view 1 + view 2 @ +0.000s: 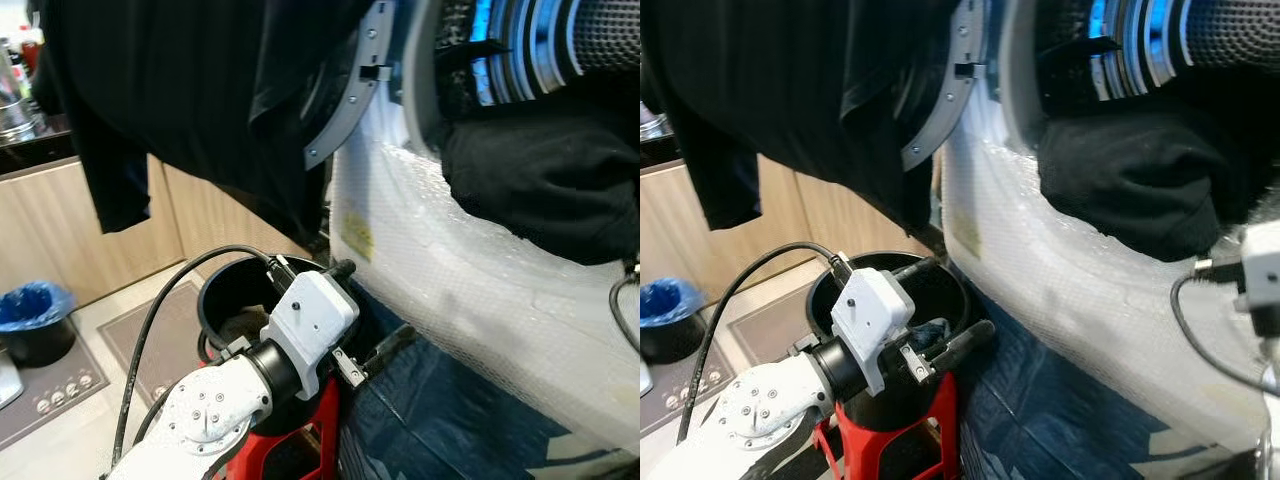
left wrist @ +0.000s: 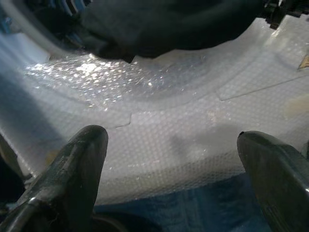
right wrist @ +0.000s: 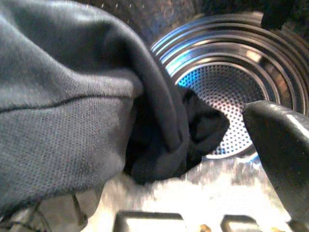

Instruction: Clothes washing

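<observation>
Black garment point(image 1: 1130, 180) drapes from the silver, blue-lit perforated drum point(image 3: 227, 92) ahead of my jaws; black bucket point(image 1: 940, 290) on a red stand point(image 1: 945, 420) below.

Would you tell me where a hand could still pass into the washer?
The drum is bare at the back, beyond the dark garment heaped over its lower mouth. Lower down, the left gripper hangs open before the bubble-wrapped front.
</observation>
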Robot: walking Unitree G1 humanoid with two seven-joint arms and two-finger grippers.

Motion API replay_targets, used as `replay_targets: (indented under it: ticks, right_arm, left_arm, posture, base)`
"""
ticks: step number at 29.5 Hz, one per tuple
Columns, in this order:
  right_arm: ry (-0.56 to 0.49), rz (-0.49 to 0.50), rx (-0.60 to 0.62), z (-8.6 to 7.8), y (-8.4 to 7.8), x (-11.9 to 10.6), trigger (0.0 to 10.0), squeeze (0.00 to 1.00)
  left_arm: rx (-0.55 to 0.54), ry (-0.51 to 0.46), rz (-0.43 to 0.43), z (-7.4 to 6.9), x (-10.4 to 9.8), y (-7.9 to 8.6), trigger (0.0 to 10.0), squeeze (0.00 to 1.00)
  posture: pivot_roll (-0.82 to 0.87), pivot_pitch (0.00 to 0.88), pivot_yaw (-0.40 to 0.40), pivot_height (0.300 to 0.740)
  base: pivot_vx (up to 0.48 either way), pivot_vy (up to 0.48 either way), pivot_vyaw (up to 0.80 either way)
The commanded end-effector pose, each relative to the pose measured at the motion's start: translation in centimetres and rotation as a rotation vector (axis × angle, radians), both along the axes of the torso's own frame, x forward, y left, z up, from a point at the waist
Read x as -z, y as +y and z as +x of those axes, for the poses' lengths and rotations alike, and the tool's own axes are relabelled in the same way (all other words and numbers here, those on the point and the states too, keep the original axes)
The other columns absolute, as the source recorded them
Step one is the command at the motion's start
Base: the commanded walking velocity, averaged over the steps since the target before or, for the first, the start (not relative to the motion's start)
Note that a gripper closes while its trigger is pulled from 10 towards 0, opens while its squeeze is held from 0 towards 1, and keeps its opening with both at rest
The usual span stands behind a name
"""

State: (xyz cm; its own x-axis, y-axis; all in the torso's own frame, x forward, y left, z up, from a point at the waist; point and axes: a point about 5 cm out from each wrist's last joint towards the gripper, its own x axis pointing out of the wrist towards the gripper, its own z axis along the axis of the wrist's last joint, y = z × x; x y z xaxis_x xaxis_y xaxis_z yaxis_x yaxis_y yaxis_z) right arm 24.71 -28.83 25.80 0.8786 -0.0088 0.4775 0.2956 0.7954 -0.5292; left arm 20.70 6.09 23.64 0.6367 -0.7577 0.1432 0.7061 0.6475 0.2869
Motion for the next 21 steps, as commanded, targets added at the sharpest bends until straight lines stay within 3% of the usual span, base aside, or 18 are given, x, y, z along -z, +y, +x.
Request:
replay_targets:
  ticks: [1, 7, 12, 21]
  right_arm:
    - [-0.003, 0.008, -0.034, 0.1, 0.5, 0.1, 10.0, 0.00]
    - [0.002, -0.054, -0.210, -0.5, 2.1, 1.7, 10.0, 0.00]
    - [-0.031, -0.111, -0.241, -1.0, 2.1, 2.1, 10.0, 0.00]
    - [-0.022, -0.134, -0.147, -2.4, -0.6, 4.8, 10.0, 0.00]
  left_arm:
    - [0.019, 0.001, 0.001, 0.1, 0.0, -0.2, 10.0, 0.00]
    - [0.019, -0.001, 0.005, 0.2, 0.0, -0.1, 10.0, 0.00]
    - [0.024, -0.009, 0.010, 0.4, -0.1, 0.0, 10.0, 0.00]
    - [0.029, -0.017, 0.017, 0.6, -0.2, 0.1, 10.0, 0.00]
  posture:
    - [-0.05, 0.016, -0.054, 0.740]
    - [-0.05, 0.014, -0.046, 0.740]
    - [-0.06, 0.009, -0.036, 0.740]
    - [-0.06, 0.010, -0.021, 0.740]
  base:
    - [0.000, 0.000, 0.00]
    - [0.000, 0.000, 0.00]
    - [0.000, 0.000, 0.00]
    - [0.000, 0.000, 0.00]
